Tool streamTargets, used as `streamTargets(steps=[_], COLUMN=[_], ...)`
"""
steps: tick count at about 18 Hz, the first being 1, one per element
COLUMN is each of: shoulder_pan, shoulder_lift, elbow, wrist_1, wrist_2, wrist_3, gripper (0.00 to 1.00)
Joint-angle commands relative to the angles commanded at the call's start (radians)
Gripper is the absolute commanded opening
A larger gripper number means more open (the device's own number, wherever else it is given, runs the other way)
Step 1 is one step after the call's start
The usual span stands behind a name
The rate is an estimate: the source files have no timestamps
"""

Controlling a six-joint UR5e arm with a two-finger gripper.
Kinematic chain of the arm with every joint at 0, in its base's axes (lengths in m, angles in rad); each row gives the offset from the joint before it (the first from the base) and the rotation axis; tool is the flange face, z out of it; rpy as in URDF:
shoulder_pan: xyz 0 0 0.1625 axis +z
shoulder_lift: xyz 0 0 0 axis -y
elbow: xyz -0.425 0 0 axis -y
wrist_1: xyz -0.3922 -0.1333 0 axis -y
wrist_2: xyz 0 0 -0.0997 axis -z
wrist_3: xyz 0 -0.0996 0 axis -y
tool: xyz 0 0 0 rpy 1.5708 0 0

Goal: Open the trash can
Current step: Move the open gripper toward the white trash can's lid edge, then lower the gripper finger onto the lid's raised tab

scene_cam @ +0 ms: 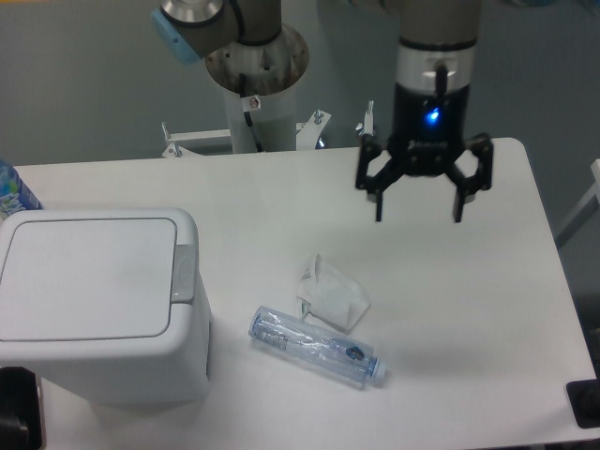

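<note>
Overhead, the gripper (419, 196) hangs above the table's (469, 309) far right part, jaws spread wide and holding nothing. Well apart, the trash can (94, 300) sits at the near left corner, lid flat down.

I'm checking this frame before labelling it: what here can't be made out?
- Trash can: lid shut, so its inside is hidden.
- Blue-labelled item at the left edge: mostly out of frame.
- Bottle: label print too small to read.
- Gripper: height above the table unclear from this single view.
</note>
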State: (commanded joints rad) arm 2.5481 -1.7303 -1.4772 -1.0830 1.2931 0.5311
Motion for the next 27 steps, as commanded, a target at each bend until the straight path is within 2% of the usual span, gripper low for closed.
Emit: streamTargets(steps=[3,6,9,14,27], shoulder_pan=[-0.043,-0.058,-0.08,-0.134,-0.172], shoulder_lift=[-0.011,-0.012,-0.014,-0.012,-0.034], elbow=[0.005,0.012,0.014,-0.003,-0.015], wrist_1=[-0.003,-0.002,-0.002,-0.002,-0.002], wrist_2=[-0.021,-0.095,-0.168,-0.187,-0.187], wrist_3=[-0.087,-0.227,-0.295,-0.33,-0.338], gripper=[1.0,1.0,1.0,1.0,1.0])
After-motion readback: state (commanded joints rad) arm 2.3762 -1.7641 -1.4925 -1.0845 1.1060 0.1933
